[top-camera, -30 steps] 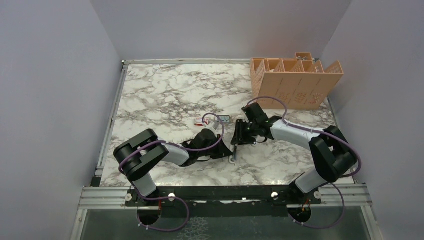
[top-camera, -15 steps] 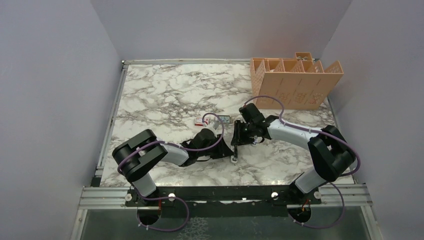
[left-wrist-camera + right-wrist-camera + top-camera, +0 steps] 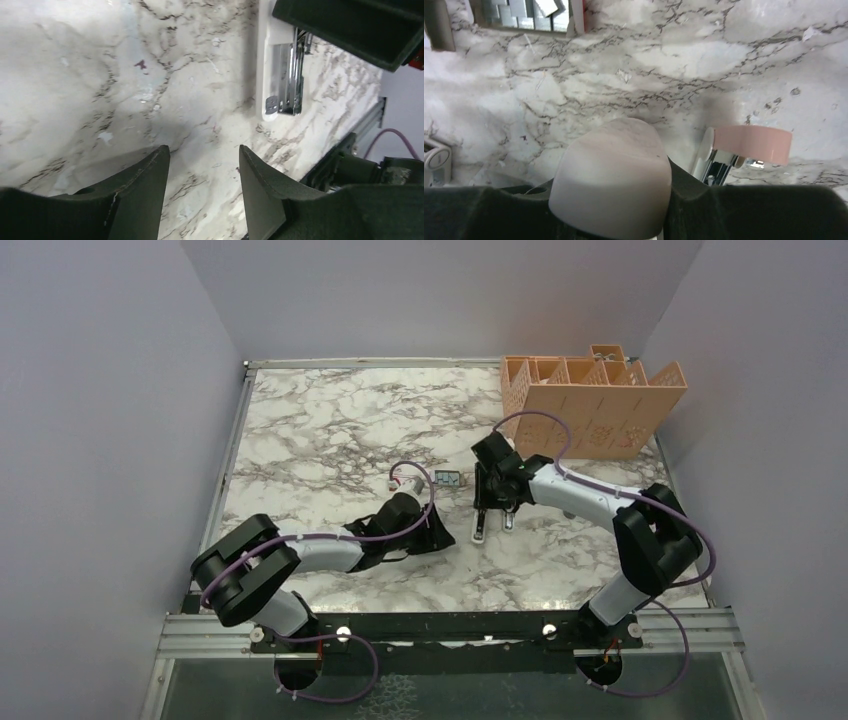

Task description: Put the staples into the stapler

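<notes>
The staples (image 3: 524, 11) lie as silvery-grey strips in a small flat grey tray (image 3: 448, 479) on the marble table (image 3: 320, 420), just beyond the two grippers and between them. A tiny red-and-white box (image 3: 394, 481) sits near the tray, on its left. At the far right corner stands a peach organiser (image 3: 590, 410) with perforated walls and several upright compartments; their contents cannot be made out. The right gripper (image 3: 490, 502) is closed around the stapler (image 3: 614, 170), pinching its smooth, rounded, pale body. A pink part with chrome under it juts out beside that body in the right wrist view. The left wrist view shows a white base with a shiny metal channel (image 3: 282, 75) resting on the tabletop. The left gripper (image 3: 204, 155) hangs low over the table just left of the stapler, its dark fingers spread with only veined marble between them. The far and left parts of the tabletop lie open, and plain walls enclose its left, right and far sides.
</notes>
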`<state>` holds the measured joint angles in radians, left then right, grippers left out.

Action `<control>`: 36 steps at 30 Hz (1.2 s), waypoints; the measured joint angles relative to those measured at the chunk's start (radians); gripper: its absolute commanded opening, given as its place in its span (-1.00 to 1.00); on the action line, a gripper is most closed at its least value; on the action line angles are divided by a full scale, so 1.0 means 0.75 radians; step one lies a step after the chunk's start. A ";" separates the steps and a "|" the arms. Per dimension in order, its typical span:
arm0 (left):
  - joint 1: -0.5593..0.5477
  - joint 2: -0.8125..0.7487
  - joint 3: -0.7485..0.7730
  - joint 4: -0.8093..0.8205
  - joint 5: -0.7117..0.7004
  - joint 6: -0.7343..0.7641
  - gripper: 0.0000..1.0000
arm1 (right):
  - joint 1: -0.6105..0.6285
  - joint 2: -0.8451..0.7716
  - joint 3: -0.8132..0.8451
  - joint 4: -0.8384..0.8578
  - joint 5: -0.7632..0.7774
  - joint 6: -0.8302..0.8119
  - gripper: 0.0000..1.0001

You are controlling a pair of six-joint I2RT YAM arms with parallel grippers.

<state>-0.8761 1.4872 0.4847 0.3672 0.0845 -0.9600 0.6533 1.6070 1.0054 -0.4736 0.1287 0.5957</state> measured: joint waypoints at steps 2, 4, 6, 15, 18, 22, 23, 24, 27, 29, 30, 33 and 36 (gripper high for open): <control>0.000 -0.028 0.011 -0.064 -0.033 0.018 0.11 | 0.000 0.022 0.018 -0.001 0.044 -0.005 -0.46; 0.000 -0.060 0.026 -0.146 -0.077 0.046 0.11 | 0.000 0.044 0.032 0.000 0.074 -0.010 -0.46; 0.000 -0.089 0.035 -0.212 -0.111 0.066 0.11 | 0.000 0.063 0.035 0.002 0.095 -0.016 -0.45; 0.007 -0.207 0.070 -0.397 -0.213 0.130 0.14 | 0.000 0.097 0.034 0.017 0.115 -0.030 -0.21; 0.009 -0.225 0.091 -0.424 -0.229 0.145 0.16 | 0.000 0.097 0.034 0.023 0.115 -0.030 -0.09; 0.014 -0.238 0.130 -0.478 -0.249 0.182 0.19 | 0.000 0.095 0.032 0.027 0.115 -0.030 0.02; 0.015 -0.239 0.145 -0.501 -0.261 0.200 0.20 | 0.000 0.092 0.031 0.027 0.114 -0.030 0.03; 0.015 -0.241 0.158 -0.518 -0.274 0.214 0.20 | 0.000 0.086 0.031 0.027 0.114 -0.030 0.05; 0.024 -0.263 0.219 -0.604 -0.329 0.267 0.26 | 0.000 0.057 0.031 0.025 0.114 -0.030 0.12; 0.030 -0.288 0.262 -0.661 -0.373 0.299 0.39 | 0.000 0.036 0.031 0.022 0.114 -0.030 0.15; 0.036 -0.304 0.284 -0.692 -0.399 0.313 0.46 | 0.000 0.023 0.031 0.019 0.113 -0.030 0.15; 0.054 -0.350 0.327 -0.784 -0.483 0.325 0.62 | 0.000 -0.032 0.031 0.009 0.110 -0.031 0.16; 0.077 -0.379 0.338 -0.885 -0.552 0.318 0.77 | 0.000 -0.093 0.031 0.006 0.095 -0.031 0.20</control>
<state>-0.8181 1.2026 0.7383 -0.2966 -0.3298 -0.7212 0.6533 1.5372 1.0286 -0.4694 0.1997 0.5728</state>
